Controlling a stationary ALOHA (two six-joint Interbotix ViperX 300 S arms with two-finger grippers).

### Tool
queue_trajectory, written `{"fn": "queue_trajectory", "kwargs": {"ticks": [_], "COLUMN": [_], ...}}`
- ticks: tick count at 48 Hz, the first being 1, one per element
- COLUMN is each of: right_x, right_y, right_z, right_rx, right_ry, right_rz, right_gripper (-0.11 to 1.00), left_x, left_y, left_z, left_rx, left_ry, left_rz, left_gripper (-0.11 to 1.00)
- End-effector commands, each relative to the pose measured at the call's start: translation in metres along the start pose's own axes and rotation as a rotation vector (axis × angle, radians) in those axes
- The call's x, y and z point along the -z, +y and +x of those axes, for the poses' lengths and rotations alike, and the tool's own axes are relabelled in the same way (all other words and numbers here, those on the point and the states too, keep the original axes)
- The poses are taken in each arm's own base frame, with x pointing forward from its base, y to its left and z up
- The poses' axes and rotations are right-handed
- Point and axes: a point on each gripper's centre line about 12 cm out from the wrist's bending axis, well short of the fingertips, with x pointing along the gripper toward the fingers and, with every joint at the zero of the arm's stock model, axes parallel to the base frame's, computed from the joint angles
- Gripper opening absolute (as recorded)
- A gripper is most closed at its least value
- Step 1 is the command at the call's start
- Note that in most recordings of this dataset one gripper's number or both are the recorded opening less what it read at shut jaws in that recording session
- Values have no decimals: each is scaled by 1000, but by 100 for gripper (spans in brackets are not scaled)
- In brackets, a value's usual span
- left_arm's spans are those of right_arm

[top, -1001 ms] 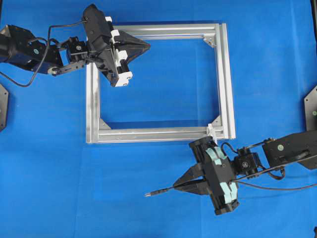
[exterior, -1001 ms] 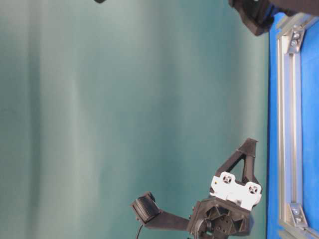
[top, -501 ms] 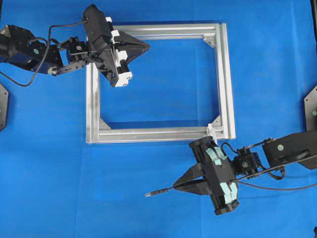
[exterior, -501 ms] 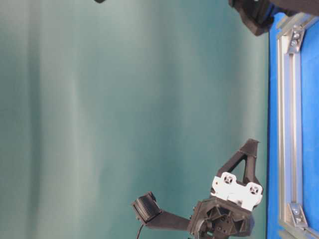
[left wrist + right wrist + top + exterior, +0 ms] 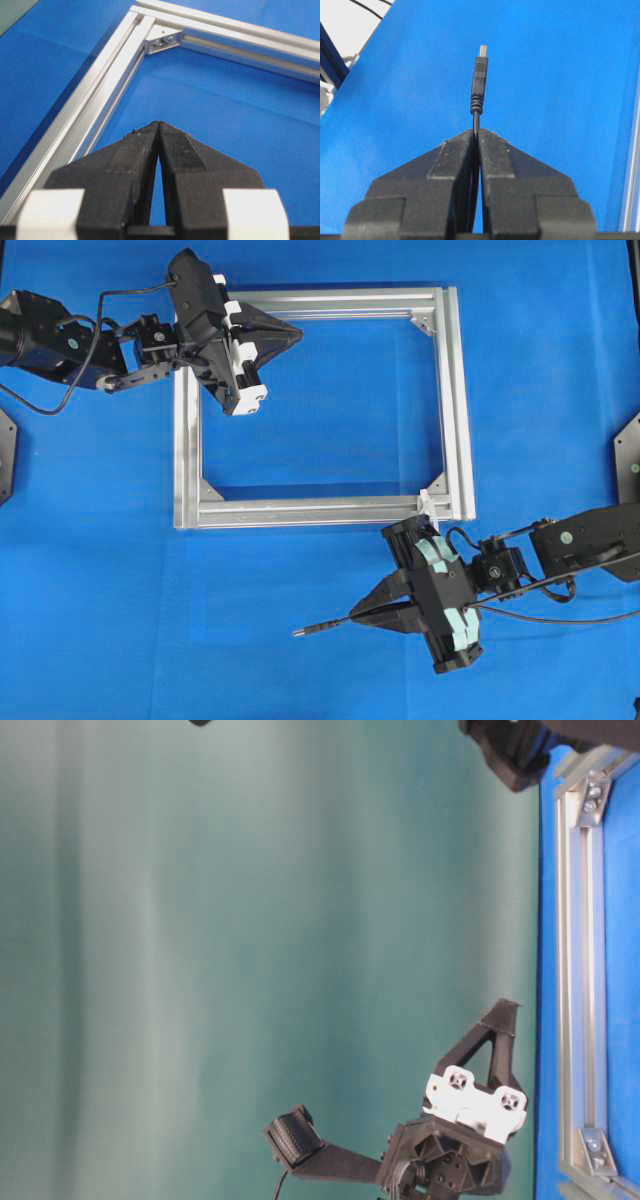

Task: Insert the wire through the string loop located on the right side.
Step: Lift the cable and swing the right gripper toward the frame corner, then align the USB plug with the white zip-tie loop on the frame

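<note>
Wire [image 5: 479,82] pinched in right hand [image 5: 475,135], plug protruding beyond the fingertips.

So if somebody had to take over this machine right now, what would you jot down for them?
Right gripper: shut on the wire, plug sticking out ahead, below the aluminium frame.
Left gripper: shut, empty, above the frame's top left corner.
String loop: small whitish bit at the frame's lower right corner, hard to make out.
Done: wire picked up.
Left: bring the plug to the loop and thread it through.
</note>
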Motion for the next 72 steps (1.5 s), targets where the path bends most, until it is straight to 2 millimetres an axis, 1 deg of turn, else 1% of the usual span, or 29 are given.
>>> {"fn": "queue_trajectory", "kwargs": {"ticks": [1,22,31,37,42,54,58,65,72], "right_x": [-17,-16,-6,5,15,43,50,60,66], "right_y": [2,2,0,-2,-2,-10,-12,-14,-15], "right_z": [-3,-4,-14,-28,-43,-94,-112,-136,-150], "right_rx": [-6,-6,-3,0,-1,4,1,-8,-15], "right_ry": [-49,-46,-23,-3,12,35,32,61,76], "right_rz": [1,2,11,17,19,33,36,39,41], "right_gripper": [-3,-3,-3,-3,-3,-3,-3,-3,-3], "left_x": [-14,-14,-13,-13,-13,-14,-14,-14,-14], "left_y": [0,0,0,0,0,0,0,0,0], "left_z": [-2,-3,-2,-3,-5,-5,-6,-6,-6], "left_rx": [3,3,3,2,3,3,3,4,4], "left_ry": [-40,-40,-38,-38,-37,-40,-40,-40,-41], "left_rz": [0,0,-2,-3,-3,-3,-2,-2,-1], "left_gripper": [0,0,0,0,0,0,0,0,0]}}
